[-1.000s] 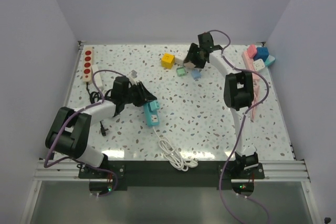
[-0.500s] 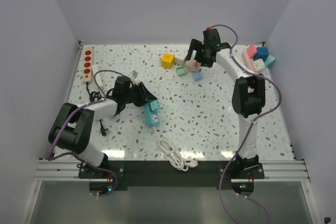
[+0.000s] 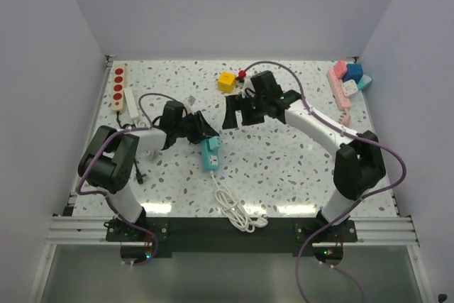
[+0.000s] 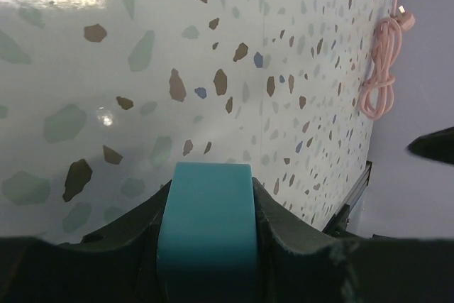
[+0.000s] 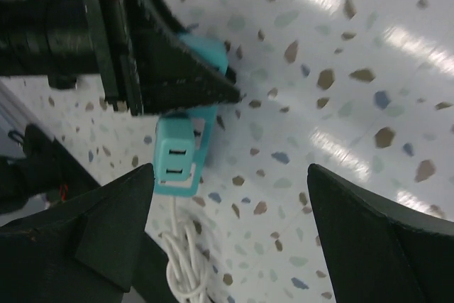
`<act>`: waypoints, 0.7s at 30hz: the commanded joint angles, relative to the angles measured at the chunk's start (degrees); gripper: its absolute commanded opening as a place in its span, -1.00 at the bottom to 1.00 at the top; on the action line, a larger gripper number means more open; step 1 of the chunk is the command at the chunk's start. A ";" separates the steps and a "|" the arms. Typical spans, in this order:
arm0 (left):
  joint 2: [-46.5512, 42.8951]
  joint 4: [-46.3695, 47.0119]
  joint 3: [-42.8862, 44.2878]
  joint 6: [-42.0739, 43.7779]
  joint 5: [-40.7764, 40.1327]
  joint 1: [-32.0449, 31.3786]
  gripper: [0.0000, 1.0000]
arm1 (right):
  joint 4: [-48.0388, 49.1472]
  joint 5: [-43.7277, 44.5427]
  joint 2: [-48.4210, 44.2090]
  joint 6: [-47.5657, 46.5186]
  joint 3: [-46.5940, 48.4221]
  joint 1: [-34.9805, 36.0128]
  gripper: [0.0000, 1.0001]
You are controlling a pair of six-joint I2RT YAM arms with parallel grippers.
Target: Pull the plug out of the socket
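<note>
Beside the teal socket [image 3: 209,154], which the left gripper [image 3: 204,133] clamps, the right gripper [image 3: 235,118] has arrived open-jawed, the pull not yet begun.

A teal socket block [image 3: 210,154] is lain flat, its far end clamped between the left fingers [image 4: 120,239]; its white cable [image 3: 234,207] is coiled beyond the free end.

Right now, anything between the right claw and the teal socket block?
Top view: only bare tabletop between right claw and teal socket block; left claw grips the block.
</note>
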 commanded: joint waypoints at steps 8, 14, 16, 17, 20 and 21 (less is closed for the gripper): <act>2.99 5.36 5.91 0.33 6.28 -3.32 -1.00 | 1.71 -5.26 1.29 -1.64 -2.70 6.45 0.74; 3.08 6.77 7.23 -0.90 6.72 -4.46 -1.00 | 0.92 -4.90 5.42 -0.76 -1.74 8.65 0.61; 3.08 6.85 7.49 -1.17 6.72 -4.90 -1.00 | 2.14 -4.90 6.57 0.03 -1.74 9.27 0.44; 2.99 7.03 7.67 -1.34 6.80 -5.16 -1.00 | 2.67 -4.73 6.83 0.99 -1.74 9.44 0.38; 2.91 7.38 7.58 -1.52 7.07 -5.69 -1.00 | 4.26 -4.03 7.88 2.66 -0.95 9.36 0.08; 2.73 7.47 7.41 -1.61 7.16 -5.78 -1.00 | 4.34 -4.02 8.06 2.93 -0.60 9.36 0.01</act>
